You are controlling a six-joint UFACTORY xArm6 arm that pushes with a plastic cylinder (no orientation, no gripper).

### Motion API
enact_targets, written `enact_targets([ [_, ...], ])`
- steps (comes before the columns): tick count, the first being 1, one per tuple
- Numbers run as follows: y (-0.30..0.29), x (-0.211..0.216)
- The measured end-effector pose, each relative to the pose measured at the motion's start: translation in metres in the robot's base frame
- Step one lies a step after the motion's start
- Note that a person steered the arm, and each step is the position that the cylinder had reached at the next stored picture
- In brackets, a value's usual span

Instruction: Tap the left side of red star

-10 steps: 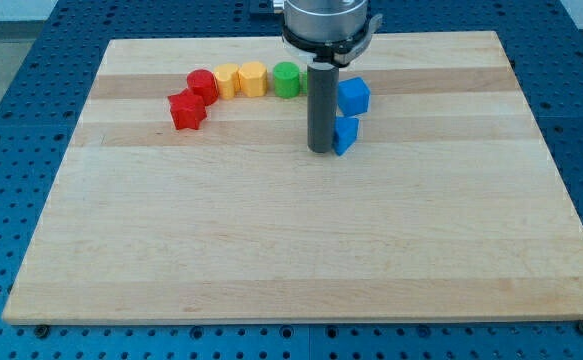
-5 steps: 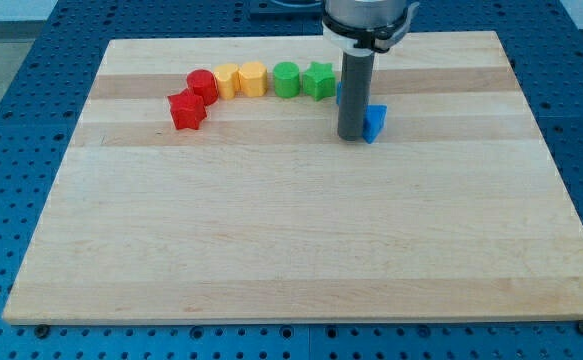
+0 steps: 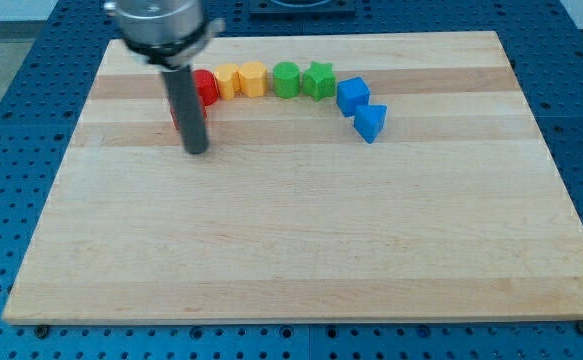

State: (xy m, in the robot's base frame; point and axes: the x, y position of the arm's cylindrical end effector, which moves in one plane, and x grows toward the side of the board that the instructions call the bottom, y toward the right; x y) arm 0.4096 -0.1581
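The red star (image 3: 174,117) lies near the board's upper left and is almost wholly hidden behind my dark rod; only red slivers show at the rod's left and right edges. My tip (image 3: 197,151) rests on the wooden board (image 3: 291,240), just toward the view's bottom of the star. Whether it touches the star cannot be told. A red cylinder (image 3: 207,86) sits just up and right of the star, partly covered by the rod.
A curved row of blocks runs right from the red cylinder: a yellow block (image 3: 227,80), a second yellow block (image 3: 252,78), a green cylinder (image 3: 287,79), a green star (image 3: 319,79), a blue cube (image 3: 352,96) and a smaller blue block (image 3: 371,122).
My rod first shifted right beside the blue blocks, nudging the smaller blue block right, then swept far left across the board to the red star, which it now covers.
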Motion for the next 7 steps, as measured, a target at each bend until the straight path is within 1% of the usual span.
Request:
enact_targets([
  [1, -0.043, 0.001],
  [2, -0.119, 0.006],
  [3, -0.147, 0.004],
  [4, -0.134, -0.067],
  [5, -0.128, -0.091],
  [6, -0.122, -0.091],
  [7, -0.097, -0.091],
])
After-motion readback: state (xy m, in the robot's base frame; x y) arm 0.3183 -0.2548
